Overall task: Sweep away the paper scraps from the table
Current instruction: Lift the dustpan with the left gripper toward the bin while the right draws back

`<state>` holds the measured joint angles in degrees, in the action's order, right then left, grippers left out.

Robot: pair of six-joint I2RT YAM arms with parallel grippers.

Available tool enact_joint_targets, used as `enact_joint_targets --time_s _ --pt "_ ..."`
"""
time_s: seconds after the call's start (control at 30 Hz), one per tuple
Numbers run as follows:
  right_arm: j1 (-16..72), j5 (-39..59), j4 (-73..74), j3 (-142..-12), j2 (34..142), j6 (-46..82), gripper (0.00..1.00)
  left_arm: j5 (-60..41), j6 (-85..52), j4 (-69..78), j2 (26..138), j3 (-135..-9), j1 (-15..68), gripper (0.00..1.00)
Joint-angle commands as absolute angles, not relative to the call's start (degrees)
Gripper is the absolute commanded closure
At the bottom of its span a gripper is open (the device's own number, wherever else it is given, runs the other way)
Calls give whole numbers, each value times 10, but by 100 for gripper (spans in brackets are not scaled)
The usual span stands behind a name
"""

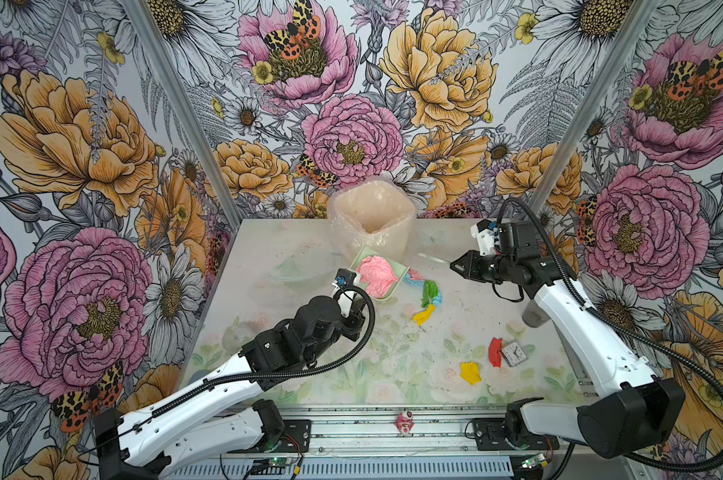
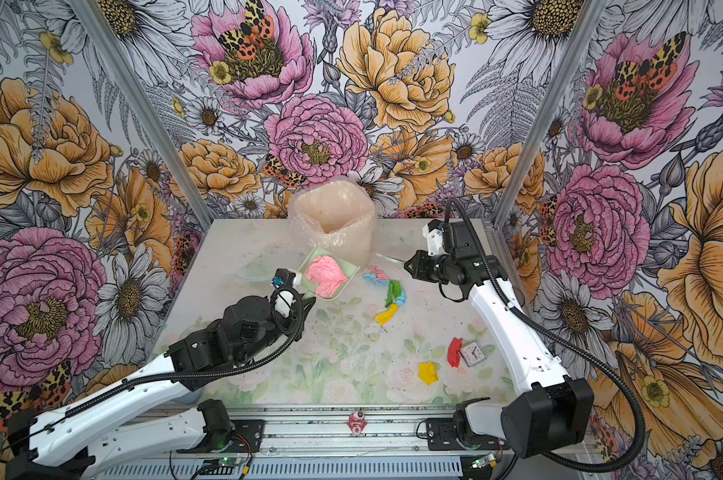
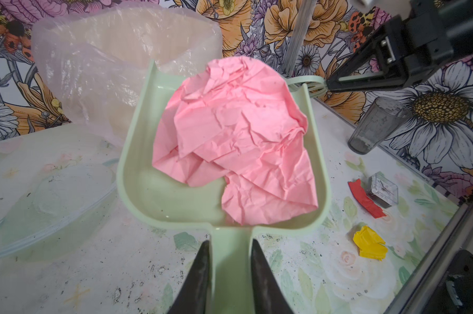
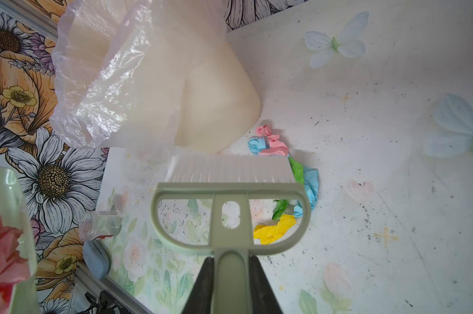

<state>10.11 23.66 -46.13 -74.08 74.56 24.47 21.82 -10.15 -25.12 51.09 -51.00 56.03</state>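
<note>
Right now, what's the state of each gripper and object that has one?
left gripper, shut on dustpan handle
right gripper, shut on brush handle
dustpan, loaded with pink paper wad
bin, upright, open, lined
scrap cluster, loose on table
red scrap, on table against clock
yellow scrap, loose on table
clock, face up

Free tabletop (image 1: 393, 374) mid-front, clutter around
The bag-lined cream bin (image 1: 370, 216) blocks the back; a small clear square clock (image 1: 512, 352) and grey plastic tumbler (image 3: 376, 125) crowd my right side.
</note>
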Motion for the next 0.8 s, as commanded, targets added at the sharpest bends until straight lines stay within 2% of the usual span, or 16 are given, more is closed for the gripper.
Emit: enact_joint_targets --time_s 0.0,0.33,0.77 --pt "94 245 -461 -759 738 232 100 251 -78 -288 513 -550 559 100" --pt "72 273 -472 -807 792 211 100 269 -50 -314 563 -643 526 100" --pt "70 256 -471 -788 783 194 100 167 29 -329 652 -777 403 100"
